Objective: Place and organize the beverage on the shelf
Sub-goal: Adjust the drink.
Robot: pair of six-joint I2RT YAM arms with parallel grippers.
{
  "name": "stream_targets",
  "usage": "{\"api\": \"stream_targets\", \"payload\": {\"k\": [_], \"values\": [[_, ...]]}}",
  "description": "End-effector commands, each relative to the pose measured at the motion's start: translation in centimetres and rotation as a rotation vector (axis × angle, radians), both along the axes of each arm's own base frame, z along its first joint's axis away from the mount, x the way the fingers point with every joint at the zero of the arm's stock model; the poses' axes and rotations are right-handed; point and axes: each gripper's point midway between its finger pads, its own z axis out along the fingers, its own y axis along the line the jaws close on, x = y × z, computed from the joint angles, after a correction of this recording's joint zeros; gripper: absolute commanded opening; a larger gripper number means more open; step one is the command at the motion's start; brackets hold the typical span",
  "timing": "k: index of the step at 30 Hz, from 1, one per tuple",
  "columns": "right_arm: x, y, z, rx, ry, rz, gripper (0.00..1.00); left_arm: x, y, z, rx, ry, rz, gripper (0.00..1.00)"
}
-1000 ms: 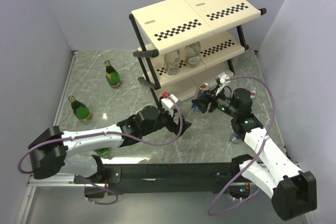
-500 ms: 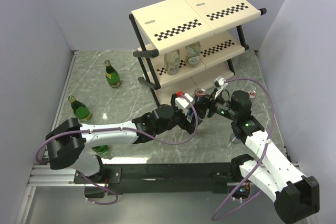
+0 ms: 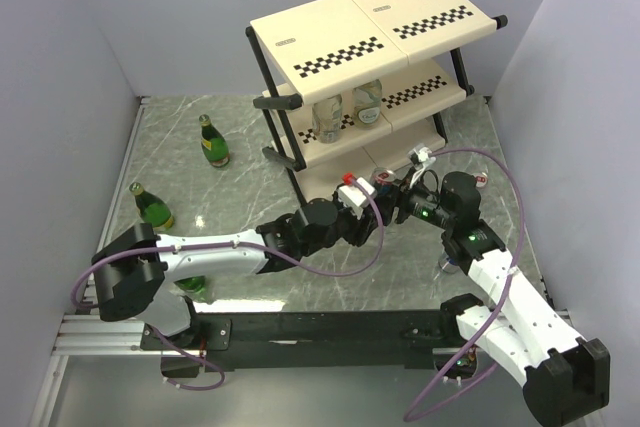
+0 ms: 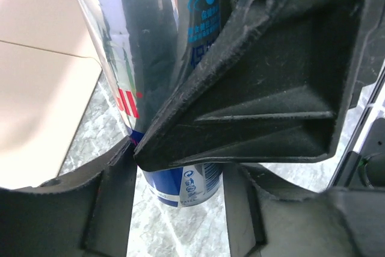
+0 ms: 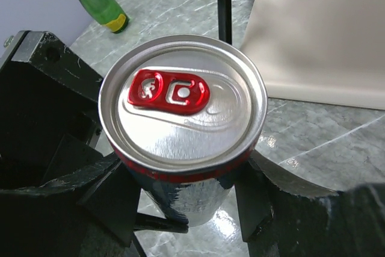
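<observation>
A slim silver-and-blue can with a red tab stands upright well above the marble floor, in front of the shelf. My right gripper is shut on it, a finger on each side. My left gripper has reached the same can from the opposite side. Its fingers press the can's lower body. In the top view both grippers meet at the shelf's lowest tier, left gripper and right gripper. Two clear bottles stand on the middle tier.
Two green bottles stand on the floor at the left, one further back and one nearer. A third is partly hidden under the left arm. The shelf's black leg and cream lower panel are close behind the can.
My left arm has swung right to the can and its jaws have closed from wide open onto it. The right gripper has kept its hold, shifting slightly away from the shelf.
</observation>
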Motion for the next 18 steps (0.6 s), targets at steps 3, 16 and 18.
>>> {"api": "stream_targets", "payload": {"k": [3, 16, 18], "values": [[-0.8, 0.8, 4.8, 0.043, -0.139, 0.071, 0.0, 1.3, 1.2, 0.8, 0.049, -0.067, 0.05, 0.24], [-1.5, 1.0, 4.2, 0.027, -0.142, 0.116, 0.03, 1.8, 2.3, -0.1, 0.132, -0.13, 0.064, 0.07], [-1.7, 1.1, 4.2, 0.027, -0.144, 0.127, 0.04, 1.9, 2.4, 0.2, 0.125, -0.142, 0.067, 0.06]]}}
